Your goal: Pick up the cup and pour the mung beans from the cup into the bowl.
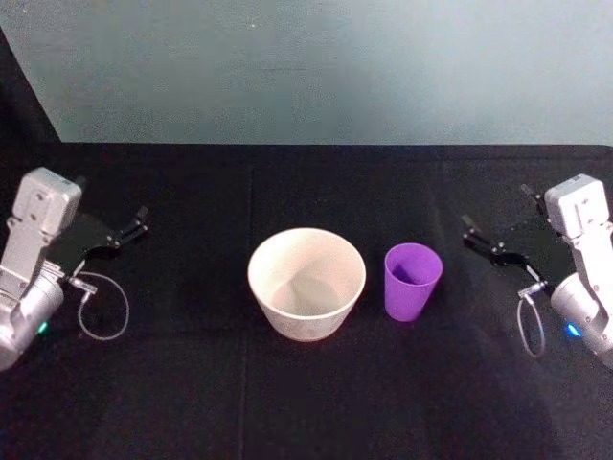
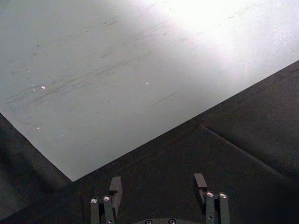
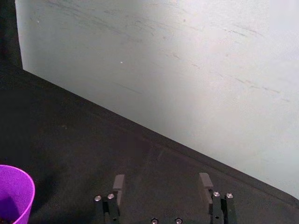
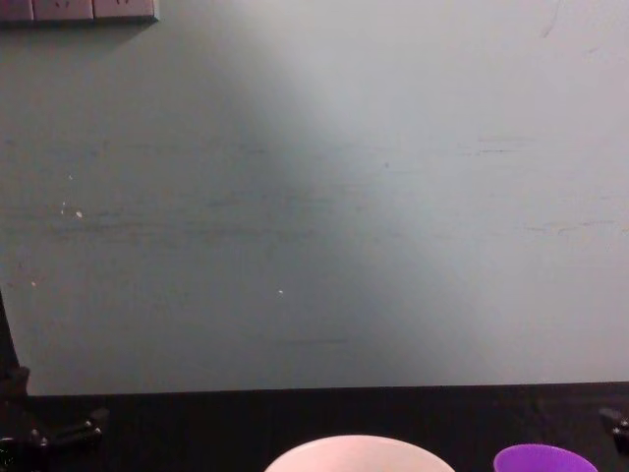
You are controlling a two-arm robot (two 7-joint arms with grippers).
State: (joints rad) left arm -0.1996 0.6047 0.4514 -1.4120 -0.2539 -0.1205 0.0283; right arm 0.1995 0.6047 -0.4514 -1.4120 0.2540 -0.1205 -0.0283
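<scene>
The purple cup stands upright on the black table, just right of the wide pale bowl; their rims also peek up as cup and bowl at the chest view's lower edge. Part of the cup shows in a corner of the right wrist view. My right gripper hovers open to the right of the cup, apart from it, fingers spread with nothing between them. At the far left my left gripper is open and holds nothing. The cup's contents are hard to make out.
A black cloth covers the table, which ends at a pale grey-green wall behind. Loose cable loops hang by each wrist.
</scene>
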